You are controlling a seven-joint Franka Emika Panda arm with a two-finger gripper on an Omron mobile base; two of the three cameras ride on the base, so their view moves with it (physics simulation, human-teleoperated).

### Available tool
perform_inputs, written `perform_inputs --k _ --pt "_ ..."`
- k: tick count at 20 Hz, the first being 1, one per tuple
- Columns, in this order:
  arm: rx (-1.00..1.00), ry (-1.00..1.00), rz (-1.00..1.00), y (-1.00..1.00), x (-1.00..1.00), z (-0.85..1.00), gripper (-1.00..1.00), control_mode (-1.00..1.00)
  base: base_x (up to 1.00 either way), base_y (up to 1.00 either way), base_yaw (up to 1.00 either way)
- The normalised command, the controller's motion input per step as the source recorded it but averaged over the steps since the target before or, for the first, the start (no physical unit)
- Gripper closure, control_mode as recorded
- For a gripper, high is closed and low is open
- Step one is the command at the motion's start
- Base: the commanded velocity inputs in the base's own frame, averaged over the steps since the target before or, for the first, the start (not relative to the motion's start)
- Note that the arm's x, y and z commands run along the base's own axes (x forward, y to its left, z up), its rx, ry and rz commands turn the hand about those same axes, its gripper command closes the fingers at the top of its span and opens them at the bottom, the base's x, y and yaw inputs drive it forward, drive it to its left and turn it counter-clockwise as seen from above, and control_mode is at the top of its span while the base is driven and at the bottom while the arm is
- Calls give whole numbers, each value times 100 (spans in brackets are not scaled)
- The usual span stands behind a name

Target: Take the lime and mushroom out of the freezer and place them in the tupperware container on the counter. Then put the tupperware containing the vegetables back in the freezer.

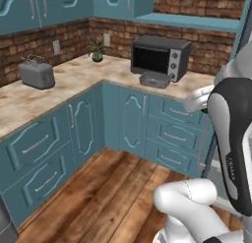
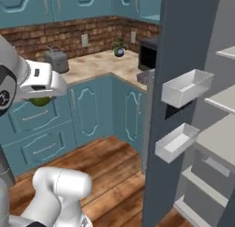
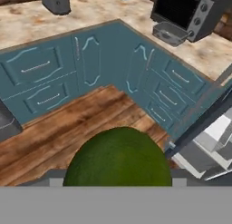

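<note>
Lime (image 3: 118, 157) is seen large and dark green at the bottom of the hand view, right at the fingers, and in the right base view its green underside (image 2: 40, 101) peeks out beneath the white hand — so the fingers are judged to be pinching the lime, spread about as wide as the fruit, though the fingertips themselves are not made out. The hand is carried in the air over the wooden floor (image 1: 106, 188), well apart from the desk (image 1: 74, 77). The tupperware container (image 1: 154, 79) is seen on the desk just in front of the black toaster oven (image 1: 160, 55), and nothing can be made out inside it. The freezer (image 2: 183, 60) stands open at the right of the right base view, its door bins (image 2: 186, 87) and pale shelves on show; the mushroom cannot be found in these pictures. As far as can be judged, only the first part is done — the lime is out of the freezer but not yet set in the container. Left to do: the lime's placing, the mushroom's fetching and placing, and the container's return to the freezer.
</note>
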Motion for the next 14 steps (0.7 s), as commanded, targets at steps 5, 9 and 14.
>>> perform_inputs --k 5,9,14 --pt "0 0 0 0 0 0 100 100 100 100 -20" --pt "0 0 0 0 0 0 100 100 100 73 -48" --pt "0 0 0 0 0 0 100 100 88 67 -68"
